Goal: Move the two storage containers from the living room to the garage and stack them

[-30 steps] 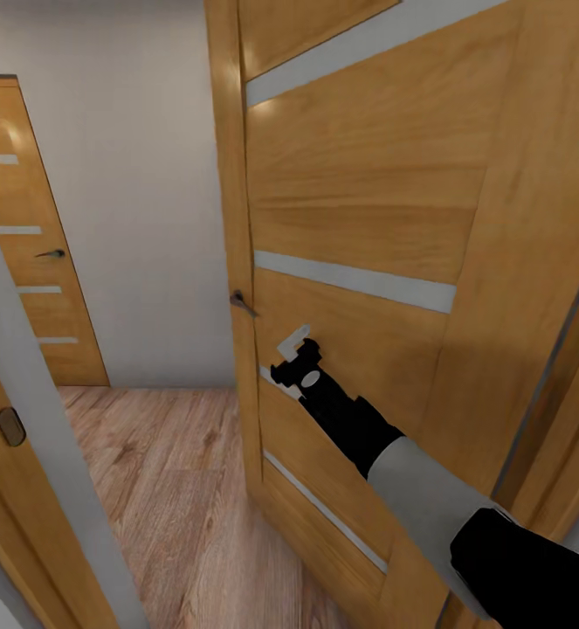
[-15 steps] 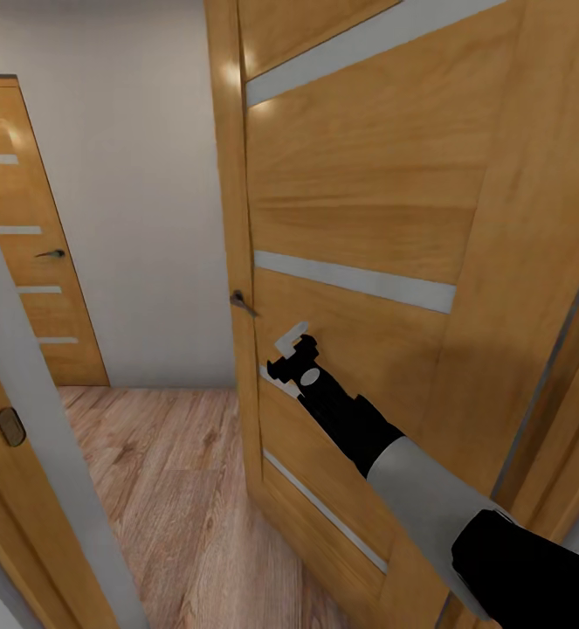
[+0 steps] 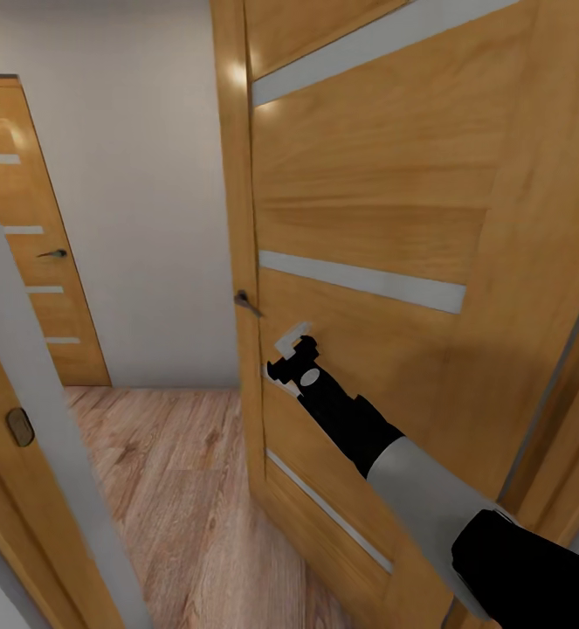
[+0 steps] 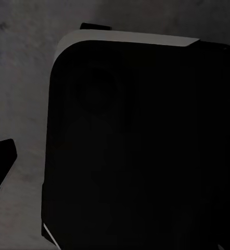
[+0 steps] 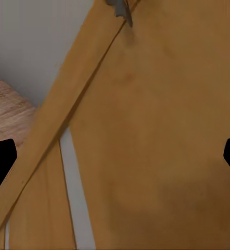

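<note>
The two storage containers are out of view. My right gripper is stretched forward on its black and grey arm, right at the face of a wooden door, just below and right of its dark lever handle. It is open with nothing between its fingers; in the right wrist view the black fingertips stand far apart over the door panel, with the handle ahead. My left gripper hangs over the robot's dark body, one fingertip out wide.
The door with pale glass strips stands ajar, its broad face toward me. Past it lies a hallway with light wood-plank flooring, a white wall and a closed matching door. A door frame stands close at the left.
The whole picture has shifted slightly to the right, so the camera moved. My right gripper keeps its place against the door, still open.
</note>
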Motion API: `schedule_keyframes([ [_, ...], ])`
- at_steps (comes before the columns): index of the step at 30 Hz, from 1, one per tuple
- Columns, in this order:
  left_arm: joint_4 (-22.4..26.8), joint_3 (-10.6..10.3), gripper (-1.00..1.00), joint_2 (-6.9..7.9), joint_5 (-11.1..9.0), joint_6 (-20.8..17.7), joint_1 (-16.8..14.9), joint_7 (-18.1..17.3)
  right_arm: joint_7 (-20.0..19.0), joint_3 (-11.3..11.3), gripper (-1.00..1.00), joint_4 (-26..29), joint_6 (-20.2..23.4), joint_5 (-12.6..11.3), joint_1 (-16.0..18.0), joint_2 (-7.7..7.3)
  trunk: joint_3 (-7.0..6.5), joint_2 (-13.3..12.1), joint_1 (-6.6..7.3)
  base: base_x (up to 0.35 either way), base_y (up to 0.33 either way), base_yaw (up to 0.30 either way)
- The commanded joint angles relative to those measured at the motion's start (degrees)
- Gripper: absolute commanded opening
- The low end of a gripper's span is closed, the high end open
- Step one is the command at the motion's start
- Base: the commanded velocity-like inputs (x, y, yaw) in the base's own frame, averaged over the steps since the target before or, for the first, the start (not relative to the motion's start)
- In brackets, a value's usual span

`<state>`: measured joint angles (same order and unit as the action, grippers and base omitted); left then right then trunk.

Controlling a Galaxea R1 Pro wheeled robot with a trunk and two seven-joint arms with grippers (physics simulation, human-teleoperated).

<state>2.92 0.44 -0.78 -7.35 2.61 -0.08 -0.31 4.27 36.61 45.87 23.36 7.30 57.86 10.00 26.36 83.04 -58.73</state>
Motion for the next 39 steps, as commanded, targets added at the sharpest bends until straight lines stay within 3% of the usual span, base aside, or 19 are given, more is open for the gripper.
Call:
schedule_keyframes([
  [1, 0.03, 0.00, 1.00, -0.01, -0.50, 0.12, -0.01, -0.04, 0.15, 0.17, 1.00, 0.06, 0.43, 0.54, 0.06, 0.00, 0.06, 0.03, 0.00, 0.000, 0.229, 0.000],
  [25, 0.06, 0.00, 1.00, -0.01, -0.47, 0.12, -0.01, -0.04, 0.29, 0.13, 1.00, 0.12, 0.45, 0.55, 0.06, 0.00, 0.06, 0.03, 0.00, 0.000, 0.027, 0.002],
  [39, 0.07, 0.00, 1.00, -0.01, -0.47, 0.12, -0.01, -0.05, 0.22, 0.04, 1.00, 0.01, 0.59, 0.43, 0.06, 0.00, 0.06, 0.03, 0.00, 0.000, 0.000, 0.099],
])
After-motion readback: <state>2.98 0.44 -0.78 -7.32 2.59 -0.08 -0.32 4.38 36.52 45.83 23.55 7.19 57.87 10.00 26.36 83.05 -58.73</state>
